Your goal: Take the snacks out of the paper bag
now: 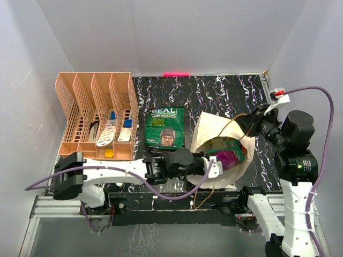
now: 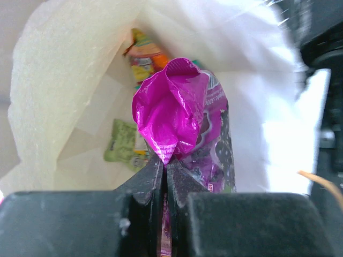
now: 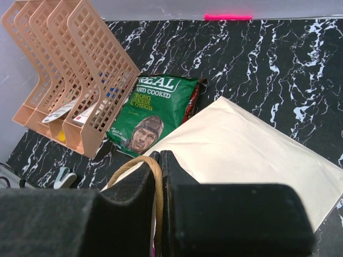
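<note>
Purple foil, the crinkled snack packet sits inside the cream paper carrier bag near the counter's right edge, your left end effector clamped on its corner to draw it out. Your right end effector pinches the brown cord handle, probably propping the mouth open.

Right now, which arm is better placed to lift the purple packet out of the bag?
Left. The left gripper is shut on the purple packet inside the paper bag. The right gripper is shut on the bag's cord handle, so it is occupied.
</note>
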Robot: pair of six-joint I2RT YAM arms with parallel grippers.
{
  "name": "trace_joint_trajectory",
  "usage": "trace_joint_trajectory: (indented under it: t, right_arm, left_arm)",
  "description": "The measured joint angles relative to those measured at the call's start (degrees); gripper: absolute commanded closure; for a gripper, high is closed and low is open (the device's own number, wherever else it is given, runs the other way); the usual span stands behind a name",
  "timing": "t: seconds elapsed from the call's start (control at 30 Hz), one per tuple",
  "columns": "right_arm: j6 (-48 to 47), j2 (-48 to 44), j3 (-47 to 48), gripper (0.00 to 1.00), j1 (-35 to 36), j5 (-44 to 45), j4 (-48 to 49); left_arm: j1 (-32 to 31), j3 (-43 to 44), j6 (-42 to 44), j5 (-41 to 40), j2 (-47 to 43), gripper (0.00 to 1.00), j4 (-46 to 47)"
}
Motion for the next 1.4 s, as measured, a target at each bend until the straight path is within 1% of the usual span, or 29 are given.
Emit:
trace_joint_trajectory:
  t: [0.2,0.33,0.43,0.63,0.7,0.8,0.83,0.9,1.0,1.1,1.17,1.27,1.4]
  right_arm:
    - [0.9,0.5,-0.6,0.92,0.0,2.0,2.7]
    - [1.6,2.2,-0.6,0.92,0.2,6.6,4.2]
    - [1.9,3.9,-0.3,0.92,0.2,13.3,4.9]
    - [0.9,9.4,3.4,0.92,0.2,29.0,6.0]
    - [-0.2,11.5,4.5,0.92,0.2,33.3,6.4]
    - [-2.1,13.4,5.4,0.92,0.2,38.0,6.4]
    - [-2.9,13.7,5.6,0.92,0.2,39.2,6.4]
    - [-3.9,14.0,6.0,0.92,0.2,40.9,6.4]
    - [-5.3,13.5,6.3,0.92,0.2,42.1,6.4]
    - [-6.3,12.5,6.3,0.92,0.2,42.2,6.4]
    - [-6.6,11.8,6.3,0.92,0.2,42.0,6.3]
    - [-7.0,10.6,6.3,0.92,0.2,40.8,6.2]
    - [-7.4,9.6,6.3,0.92,0.2,39.2,6.1]
  left_arm:
    - [-1.7,-0.5,-8.4,4.0,-9.5,1.00,-6.1]
    - [-1.7,2.4,-14.1,2.1,-15.4,1.00,-10.9]
    - [-1.7,9.2,-17.6,-2.4,-18.3,1.00,-16.7]
    - [-0.4,24.5,-22.0,-13.5,-19.8,1.00,-27.7]
    - [2.4,27.6,-23.3,-15.8,-20.0,1.00,-31.6]
    - [9.2,30.3,-25.9,-15.6,-19.4,1.00,-37.6]
    - [14.3,31.0,-26.7,-14.9,-18.6,1.00,-39.4]
    - [20.8,31.6,-28.4,-12.7,-16.4,1.00,-41.7]
    - [31.1,31.8,-32.4,-6.4,-10.8,1.00,-43.8]
    - [38.6,31.6,-37.0,-0.1,-4.9,1.00,-44.2]
    - [41.7,31.1,-40.0,3.5,-1.9,1.00,-43.8]
    - [42.9,30.8,-42.8,7.4,0.7,1.00,-43.7]
    - [42.6,29.7,-40.8,12.3,0.3,1.00,-42.1]
